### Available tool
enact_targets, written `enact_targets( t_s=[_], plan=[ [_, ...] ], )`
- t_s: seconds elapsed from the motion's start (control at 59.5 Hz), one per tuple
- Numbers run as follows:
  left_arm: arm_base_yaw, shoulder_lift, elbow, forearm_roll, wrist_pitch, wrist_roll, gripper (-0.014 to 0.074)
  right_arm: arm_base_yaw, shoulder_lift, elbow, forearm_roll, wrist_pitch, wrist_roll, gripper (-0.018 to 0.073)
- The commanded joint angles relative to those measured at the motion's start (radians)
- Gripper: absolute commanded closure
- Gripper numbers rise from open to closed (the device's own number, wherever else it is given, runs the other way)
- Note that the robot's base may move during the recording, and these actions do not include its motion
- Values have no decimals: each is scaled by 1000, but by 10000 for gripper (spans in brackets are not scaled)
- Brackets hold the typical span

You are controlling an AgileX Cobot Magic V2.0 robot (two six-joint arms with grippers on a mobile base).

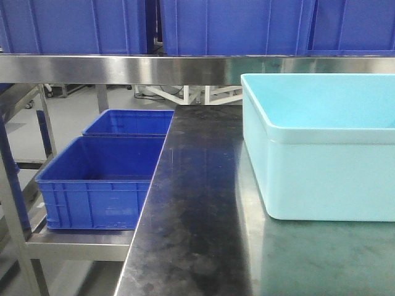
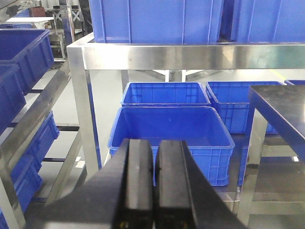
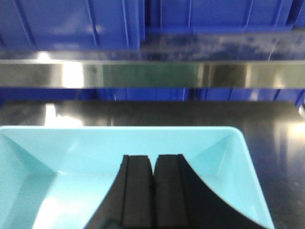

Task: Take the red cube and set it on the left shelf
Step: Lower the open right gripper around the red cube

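The dark stainless-steel table (image 1: 197, 234) carries a pale turquoise plastic tub (image 1: 321, 179) toward its right edge. Deep blue plastic crates (image 1: 99, 185) fill the steel left shelf (image 1: 80, 245). The left gripper (image 2: 155, 176) and right gripper (image 3: 153, 191) are both pressed closed and empty. The red cube shows in no view, so a blind descent into the tub could knock it aside.

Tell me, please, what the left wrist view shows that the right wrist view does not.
Only the left wrist view shows the left gripper, shut, facing open blue crates. Only the right wrist view shows the right gripper, shut, over the turquoise tub. Both show a steel rail beneath upper crates; neither shows a red cube.
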Motion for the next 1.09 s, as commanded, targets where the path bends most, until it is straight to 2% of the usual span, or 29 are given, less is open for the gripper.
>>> enact_targets(
  t_s=[0.0,0.101,0.202,0.252,0.488,1.076],
  plan=[
    [-4,-14,23,-3,-90,-1,495,-4,82,-127,5,34,-5,480],
    [-4,-14,23,-3,-90,-1,495,-4,186,-236,7,171,-5,348],
    [-4,-14,23,-3,-90,-1,495,-4,267,-310,11,286,-5,141],
    [-4,-14,23,-3,-90,-1,495,-4,299,-334,11,336,-5,99],
    [-4,-14,23,-3,-90,-1,495,-4,383,-357,19,433,-5,103],
    [-4,-14,23,-9,-90,-1,495,8,420,-357,26,415,-5,103]
  ],
)
